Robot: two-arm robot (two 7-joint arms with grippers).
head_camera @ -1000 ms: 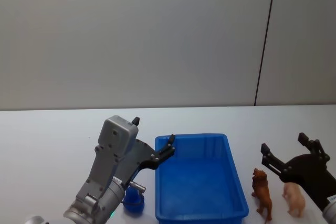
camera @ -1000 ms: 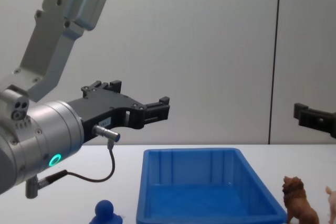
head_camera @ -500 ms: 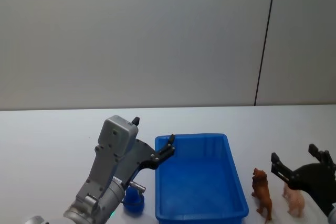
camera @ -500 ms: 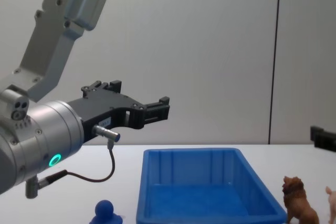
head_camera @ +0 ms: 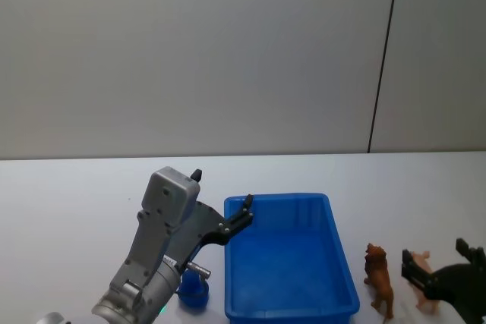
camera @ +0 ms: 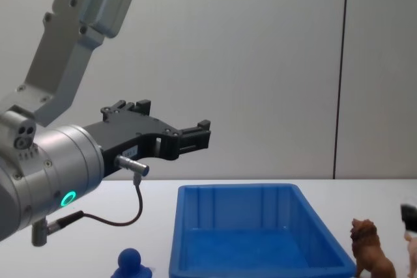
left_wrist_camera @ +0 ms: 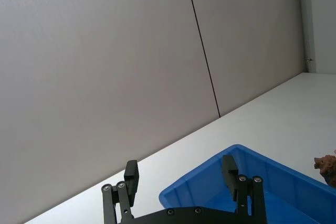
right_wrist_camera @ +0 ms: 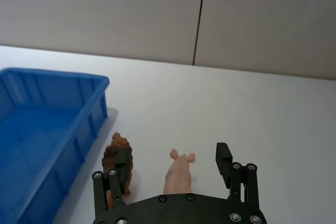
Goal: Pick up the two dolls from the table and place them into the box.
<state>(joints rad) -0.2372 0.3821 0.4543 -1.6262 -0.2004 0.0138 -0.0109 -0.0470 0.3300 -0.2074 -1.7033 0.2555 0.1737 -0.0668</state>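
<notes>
**Right gripper [right_wrist_camera: 173,156] spread open, low over the pink doll [right_wrist_camera: 177,174] on the table [right_wrist_camera: 273,103].**
The pink doll stands upright between the two fingers; whether either finger touches it cannot be told. The lion [right_wrist_camera: 111,157] stands upright just beside it on the box side, and the nearer finger hides part of it in the right wrist view. Both dolls are on the table to the right of the box [right_wrist_camera: 63,75], outside it; the lion is near the box wall but apart from it. The left gripper [left_wrist_camera: 179,163], also open, hangs in the air by the box's far left corner. A small pale label [camera: 133,153] on its body is too small to read, and a green ring light [camera: 67,198] glows on the arm. A blue knob [head_camera: 192,291] sits on the table left of the box.
</notes>
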